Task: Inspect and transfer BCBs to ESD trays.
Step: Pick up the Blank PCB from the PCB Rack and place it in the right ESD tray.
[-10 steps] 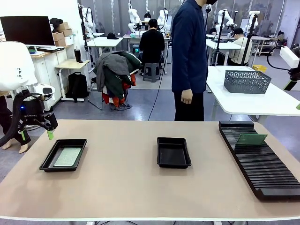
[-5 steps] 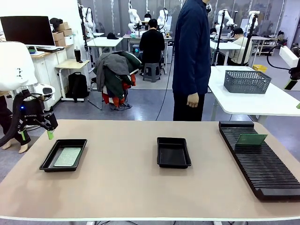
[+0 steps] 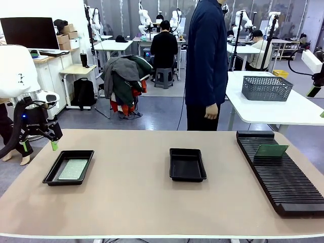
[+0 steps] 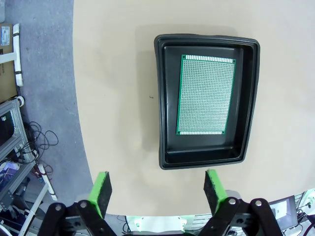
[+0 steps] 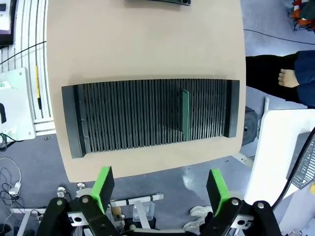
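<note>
With the table read as a clock face from the robot's side, the middle tray sits close to the centre, slightly toward 1 o'clock. The left tray lies at 9 o'clock near the table's edge, with one BCB flat in it. The rack lies at 3 o'clock along the right edge. A second BCB stands on edge in a slot toward its far end. A person stands at 12 o'clock, beyond the far edge. Farther off at 2 o'clock, a basket sits on a side table.
</note>
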You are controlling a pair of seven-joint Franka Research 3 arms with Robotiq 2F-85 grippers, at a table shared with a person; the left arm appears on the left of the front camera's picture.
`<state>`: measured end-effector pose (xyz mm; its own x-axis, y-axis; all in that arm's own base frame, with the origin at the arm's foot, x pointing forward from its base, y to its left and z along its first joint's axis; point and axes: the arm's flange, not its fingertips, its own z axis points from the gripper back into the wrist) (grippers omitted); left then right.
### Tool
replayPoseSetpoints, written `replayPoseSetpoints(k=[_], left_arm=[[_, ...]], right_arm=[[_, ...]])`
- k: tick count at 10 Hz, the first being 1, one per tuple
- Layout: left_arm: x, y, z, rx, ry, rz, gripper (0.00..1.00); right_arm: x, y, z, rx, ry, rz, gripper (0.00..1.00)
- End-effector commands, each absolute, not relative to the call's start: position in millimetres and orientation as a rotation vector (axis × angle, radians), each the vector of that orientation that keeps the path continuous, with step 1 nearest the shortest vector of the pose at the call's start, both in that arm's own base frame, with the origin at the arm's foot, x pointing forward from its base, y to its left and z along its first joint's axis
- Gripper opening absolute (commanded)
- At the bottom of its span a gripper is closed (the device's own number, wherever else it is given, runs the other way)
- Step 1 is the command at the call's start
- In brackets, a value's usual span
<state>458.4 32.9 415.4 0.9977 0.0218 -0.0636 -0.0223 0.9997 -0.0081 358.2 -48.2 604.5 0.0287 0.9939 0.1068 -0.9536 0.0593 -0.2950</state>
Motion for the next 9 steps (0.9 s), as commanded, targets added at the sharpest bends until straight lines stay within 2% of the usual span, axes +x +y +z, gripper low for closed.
replayPoseSetpoints(k=[1,9], left_arm=[[458,32,416,-0.008,0.063,0.021,1.00],[458,32,416,-0.008,0.063,0.021,1.00]], right_arm=[[375,-49,583,-0.148,-0.311,1.563,1.00],[446,-56,468,-0.181,-0.253,1.565,1.00]])
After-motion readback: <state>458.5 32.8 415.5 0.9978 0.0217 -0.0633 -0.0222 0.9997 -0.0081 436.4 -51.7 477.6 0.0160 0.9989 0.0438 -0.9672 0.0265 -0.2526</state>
